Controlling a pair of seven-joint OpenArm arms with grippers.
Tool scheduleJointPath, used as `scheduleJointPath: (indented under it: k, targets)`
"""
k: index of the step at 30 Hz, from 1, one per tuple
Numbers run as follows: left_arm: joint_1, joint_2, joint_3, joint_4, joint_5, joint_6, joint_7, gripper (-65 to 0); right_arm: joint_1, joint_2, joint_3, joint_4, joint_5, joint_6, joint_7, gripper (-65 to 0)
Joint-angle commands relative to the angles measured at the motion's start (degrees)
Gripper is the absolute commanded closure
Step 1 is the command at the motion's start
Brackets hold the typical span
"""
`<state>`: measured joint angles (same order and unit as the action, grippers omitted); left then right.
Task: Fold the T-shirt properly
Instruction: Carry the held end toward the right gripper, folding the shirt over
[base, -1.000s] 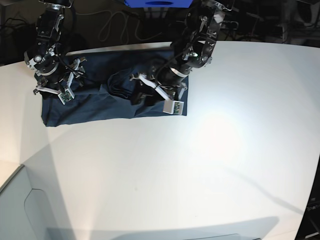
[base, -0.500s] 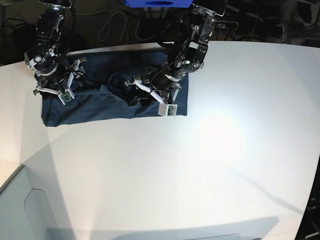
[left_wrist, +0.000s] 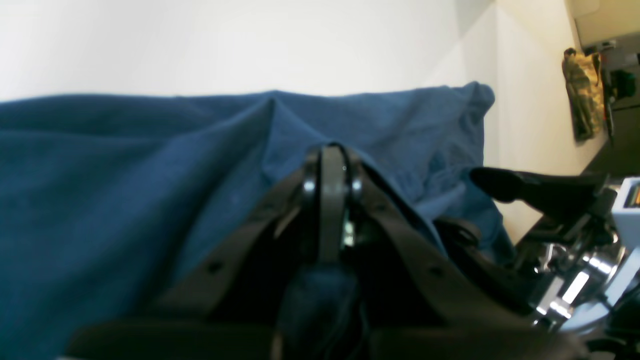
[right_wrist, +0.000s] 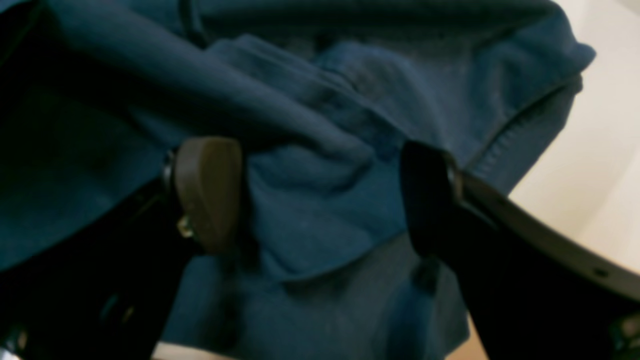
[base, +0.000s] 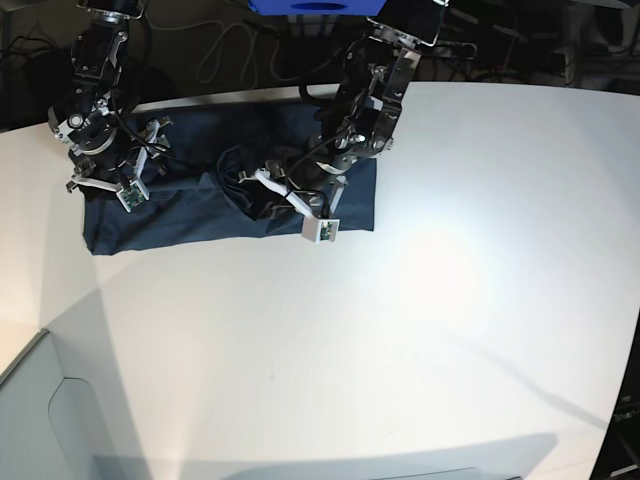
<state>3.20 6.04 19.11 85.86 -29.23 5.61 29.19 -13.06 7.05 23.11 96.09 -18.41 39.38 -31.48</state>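
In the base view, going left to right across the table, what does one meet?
Right gripper over the shirt's left end → open stretch of the T-shirt → left gripper, shut on a bunched fold → bare white table.

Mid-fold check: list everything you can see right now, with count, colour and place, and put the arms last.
T-shirt: one, dark navy blue, spread and wrinkled along the far left part of the table, bunched near its middle.
Table: one, white, fills most of the base view.
Box: one, blue, beyond the table's far edge, cut off by the frame.
Cables: a few, pale, on the dark floor behind the table.
Left gripper: one, black, jaws shut, pinching a raised fold of the T-shirt near its middle.
Right gripper: one, black, jaws open, straddling a bunch of cloth at the T-shirt's other end.
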Motion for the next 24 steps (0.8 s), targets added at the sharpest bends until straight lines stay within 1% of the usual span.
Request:
scheduleJointPath:
  k: [1,6,13,17,24]
  targets:
    - [-0.87,0.86,0.36,1.39,-0.79,-0.46,-0.93,0.0,0.44,0.91,0.23,0.74,-0.18,0.62,0.32,-47.3]
    - [-2.81,0.86,2.56,4.03,-0.79,-0.46,-1.01,0.0,0.44,1.0,0.23,0.74,-0.18,0.62,0.32,-47.3]
    - [-2.89,1.65,4.4,8.24,-0.35,-0.46,-0.93,0.0,0.44,1.0,0.23,0.74,-0.18,0.62,0.32,-47.3]
    - [-3.77,2.53,4.4,7.54,-0.26,-0.46,-0.93,0.0,0.44,1.0,0.23,0.65,-0.18,0.62,0.32,-47.3]
    - [-5.0,2.53,4.4,3.76,-0.26,-0.46,-0.93,0.0,0.44,1.0,0.23,0.65,-0.18,0.62,0.32,-47.3]
